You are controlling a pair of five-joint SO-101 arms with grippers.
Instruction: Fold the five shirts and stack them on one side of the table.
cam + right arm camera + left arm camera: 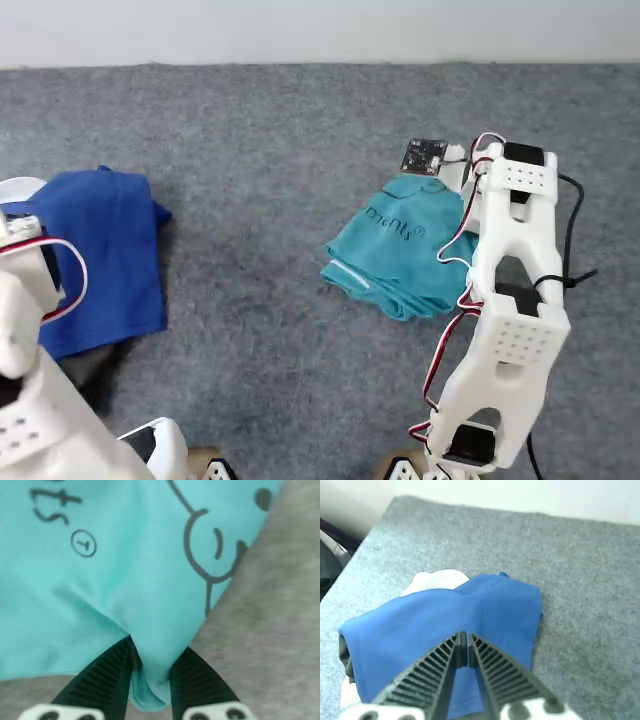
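A blue shirt (pixel 100 255) lies folded on top of a pile at the table's left side. A white shirt (pixel 437 579) and a dark one (pixel 343 652) peek out beneath the blue shirt (pixel 445 625). My left gripper (pixel 464 639) hovers over the blue shirt, shut with nothing in it. A teal shirt (pixel 400 250) with dark print lies bunched at the centre right. The right arm (pixel 510 260) stands over its right edge. My right gripper (pixel 152 656) is shut on a fold at the edge of the teal shirt (pixel 125 570).
Grey carpet-like cloth (pixel 270 140) covers the table, with open room between the two shirts and along the back. The left arm's base (pixel 40 420) stands at the front left, and the table's left edge (pixel 360 545) runs beside the pile.
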